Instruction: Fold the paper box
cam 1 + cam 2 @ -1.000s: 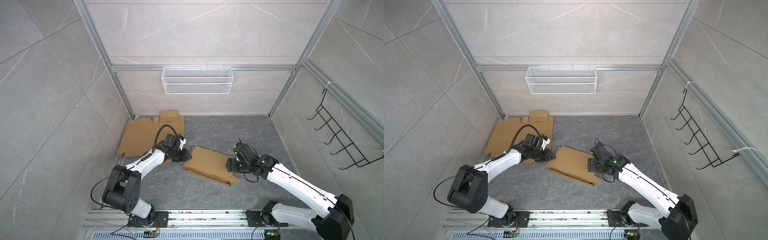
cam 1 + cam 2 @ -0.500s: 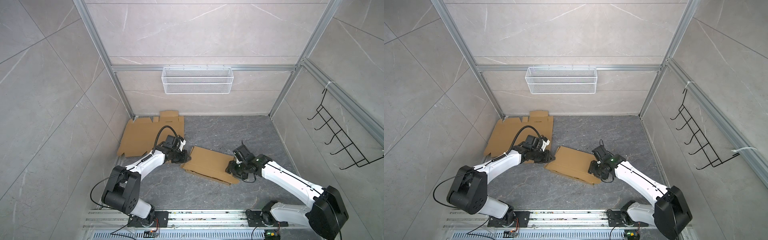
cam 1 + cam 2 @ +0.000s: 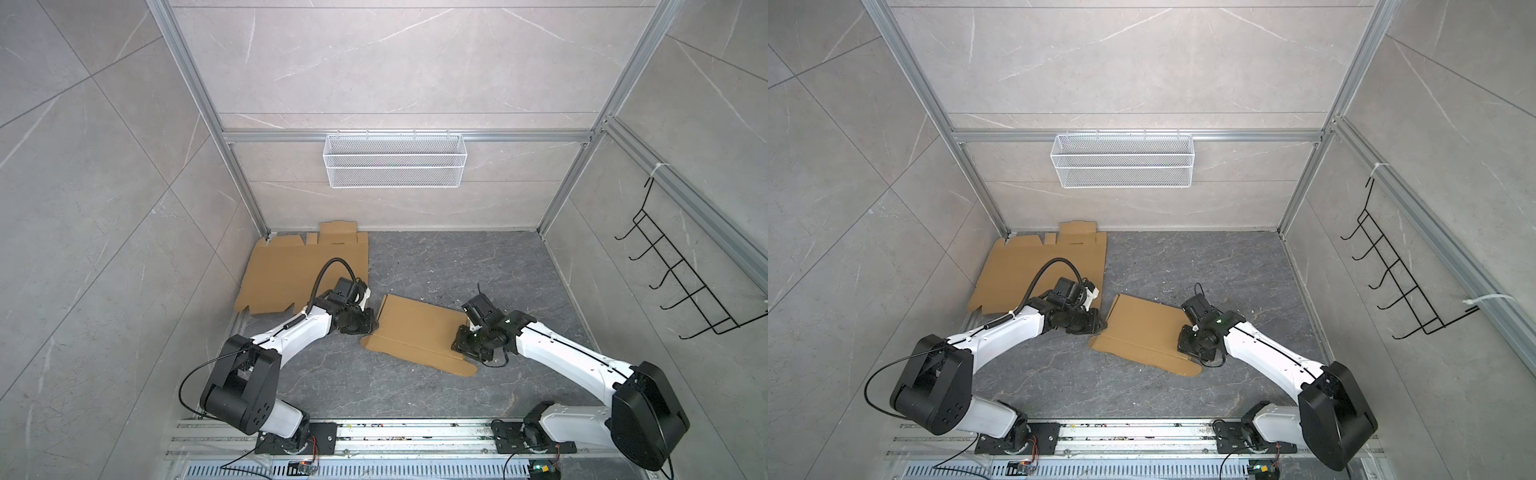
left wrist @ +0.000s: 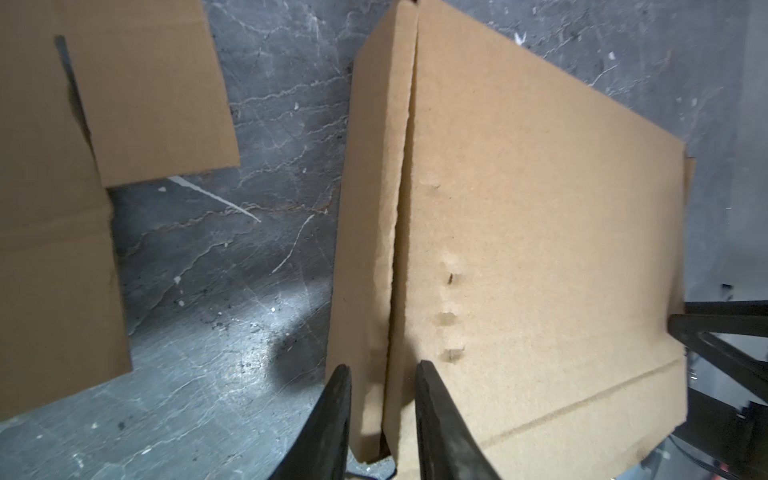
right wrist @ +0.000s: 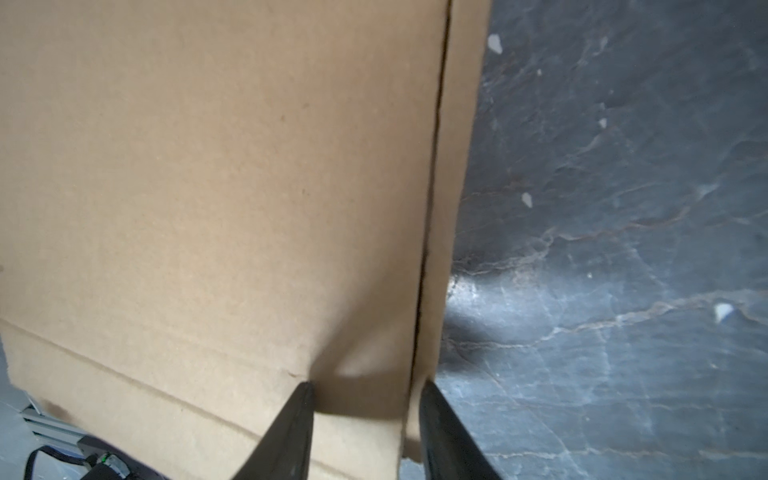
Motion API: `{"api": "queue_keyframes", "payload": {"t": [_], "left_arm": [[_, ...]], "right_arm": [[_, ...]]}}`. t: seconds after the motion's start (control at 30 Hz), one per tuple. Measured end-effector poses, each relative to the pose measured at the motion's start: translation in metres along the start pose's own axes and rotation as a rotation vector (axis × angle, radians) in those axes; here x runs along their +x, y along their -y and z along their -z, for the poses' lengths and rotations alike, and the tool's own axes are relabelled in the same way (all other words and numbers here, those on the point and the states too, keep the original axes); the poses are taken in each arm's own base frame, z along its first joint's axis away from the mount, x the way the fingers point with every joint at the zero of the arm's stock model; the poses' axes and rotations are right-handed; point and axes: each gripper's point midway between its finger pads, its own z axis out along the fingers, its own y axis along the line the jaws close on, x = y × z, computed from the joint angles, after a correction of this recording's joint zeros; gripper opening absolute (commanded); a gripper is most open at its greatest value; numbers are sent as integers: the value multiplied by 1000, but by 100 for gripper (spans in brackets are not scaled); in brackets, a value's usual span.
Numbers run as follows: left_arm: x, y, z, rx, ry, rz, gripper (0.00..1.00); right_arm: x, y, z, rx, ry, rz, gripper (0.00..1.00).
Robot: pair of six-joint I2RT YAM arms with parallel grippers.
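As left gripper (image 4: 380,368) pinches paper box (image 3: 415,328), right gripper (image 5: 365,384) straddles it, grip unclear.

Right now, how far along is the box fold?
Done: the paper box has flaps creased along both ends, side walls up and the lid down over them. In hand: left gripper and right gripper each have jaws astride an end flap. To do: tucking in the lid's front flap; the spare blank lies flat at the back.

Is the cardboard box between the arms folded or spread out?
Folded into a shallow box: on the cardboard box, an upper panel lies on a lower layer that juts out; the side walls stand.
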Motion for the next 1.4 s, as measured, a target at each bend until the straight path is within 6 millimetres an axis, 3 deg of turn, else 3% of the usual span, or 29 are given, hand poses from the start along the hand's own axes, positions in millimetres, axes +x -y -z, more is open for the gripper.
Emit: {"api": "queue_keyframes", "payload": {"t": [0.23,0.33,0.47,0.6,0.73,0.9,0.97,1.07,1.23,1.4], "left_arm": [[1,-5,1,-53,-3,-9,32],[2,-6,3,-66,-9,-14,39],[0,-5,5,-65,-8,-20,47],[-9,-1,1,-44,-3,-23,44],[-6,-3,-12,-36,-31,-15,35],[-4,0,-14,-5,-35,-15,33],[-5,1,-12,6,-32,-10,36],[-12,2,-4,39,-10,11,49],[-39,3,10,117,83,40,67],[-59,4,-10,176,103,38,69]], "right_arm": [[-6,1,1,33,9,60,55],[-8,14,1,109,10,102,63],[-12,21,10,169,16,169,65],[-13,23,8,184,3,207,60],[-10,24,0,178,-14,229,53],[-10,22,-5,135,-32,234,58],[-12,20,-3,113,-30,236,64],[-18,16,4,46,-23,236,76],[-35,6,24,-141,29,193,86],[-46,15,25,-289,49,93,88]]}}
